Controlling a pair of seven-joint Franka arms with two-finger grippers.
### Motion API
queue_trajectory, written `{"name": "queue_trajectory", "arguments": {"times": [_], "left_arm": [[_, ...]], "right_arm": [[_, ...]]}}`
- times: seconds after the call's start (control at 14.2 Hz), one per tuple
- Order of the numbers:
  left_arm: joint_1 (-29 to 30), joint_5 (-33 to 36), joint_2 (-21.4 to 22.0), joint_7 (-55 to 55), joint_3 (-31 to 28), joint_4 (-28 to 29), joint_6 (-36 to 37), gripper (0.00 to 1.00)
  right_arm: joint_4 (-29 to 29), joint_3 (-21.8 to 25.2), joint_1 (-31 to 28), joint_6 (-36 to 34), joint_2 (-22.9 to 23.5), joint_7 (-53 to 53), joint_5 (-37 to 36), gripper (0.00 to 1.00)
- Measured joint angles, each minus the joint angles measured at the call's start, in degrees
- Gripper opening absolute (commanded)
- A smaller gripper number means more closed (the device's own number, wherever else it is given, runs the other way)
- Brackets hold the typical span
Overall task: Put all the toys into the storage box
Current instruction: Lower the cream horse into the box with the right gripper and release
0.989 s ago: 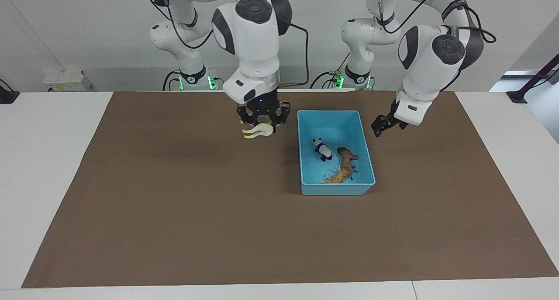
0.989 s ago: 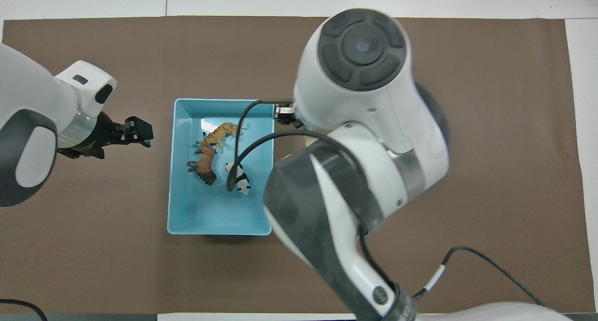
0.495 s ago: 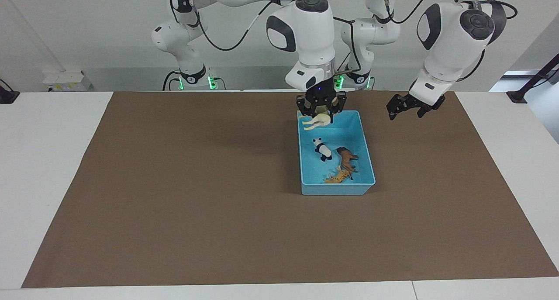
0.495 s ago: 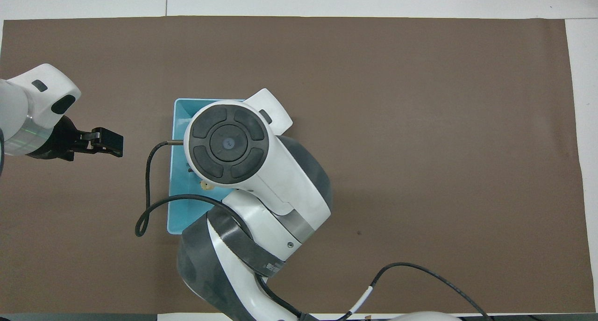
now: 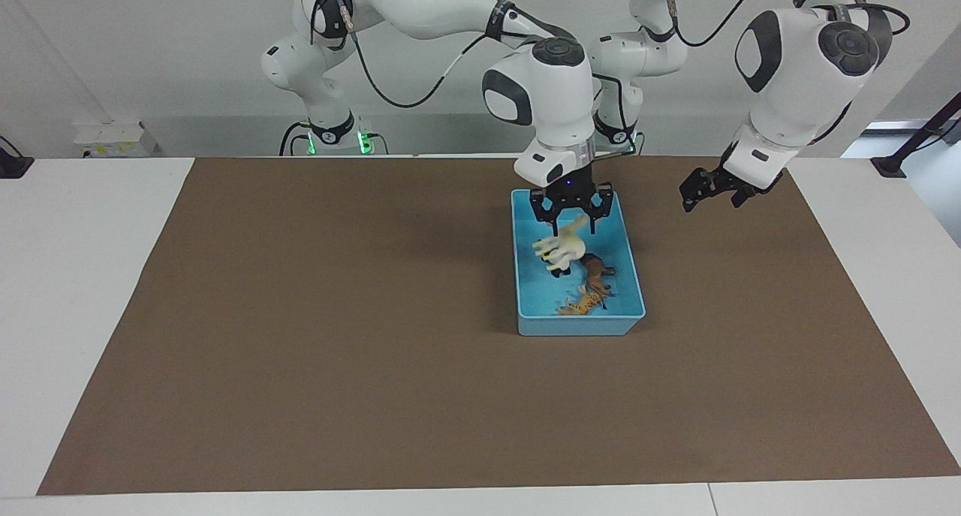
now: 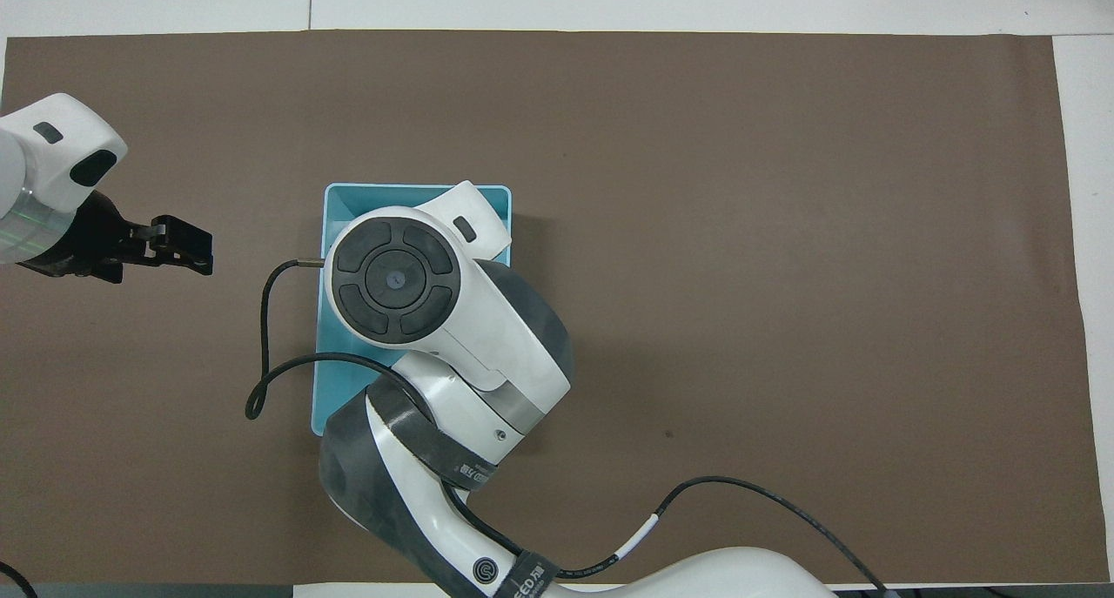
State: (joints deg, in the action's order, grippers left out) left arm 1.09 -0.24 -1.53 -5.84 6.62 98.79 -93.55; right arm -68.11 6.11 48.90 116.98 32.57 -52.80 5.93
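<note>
The light blue storage box (image 5: 579,326) lies on the brown mat; in the overhead view my right arm covers most of the storage box (image 6: 392,187) and every toy in it. My right gripper (image 5: 570,223) hangs over the box's end nearer the robots, fingers spread, open. The cream-white horse (image 5: 561,245) is tilted just under its fingertips, over the panda (image 5: 556,270), which shows only as a black bit. The brown animal (image 5: 597,270) and the striped tiger (image 5: 585,303) lie inside the box. My left gripper (image 5: 695,194) (image 6: 184,248) waits open and empty over the mat beside the box.
The brown mat (image 5: 315,336) covers most of the white table (image 5: 82,223). A black cable (image 6: 265,354) from my right arm loops over the mat beside the box. Both arm bases stand at the table's robot end.
My right gripper carried the white horse from over the mat to over the box, then spread its fingers; the horse now sits lower, below the fingertips. My left gripper drew away from the box.
</note>
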Motion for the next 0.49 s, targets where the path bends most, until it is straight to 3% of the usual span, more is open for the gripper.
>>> {"name": "queue_trajectory", "arguments": {"times": [0.28, 0.49], "left_arm": [[-0.01, 0.0, -0.45, 0.0, 0.19, -0.57, 0.06, 1.0], [-0.01, 0.0, -0.45, 0.01, 0.2, -0.92, 0.05, 1.0]], "right_arm": [[1.43, 0.85, -0.28, -3.55, -0.49, -2.92, -0.33, 1.0], [1.57, 4.92, -2.56, -6.61, -4.48, -2.1, -1.51, 1.0]]}}
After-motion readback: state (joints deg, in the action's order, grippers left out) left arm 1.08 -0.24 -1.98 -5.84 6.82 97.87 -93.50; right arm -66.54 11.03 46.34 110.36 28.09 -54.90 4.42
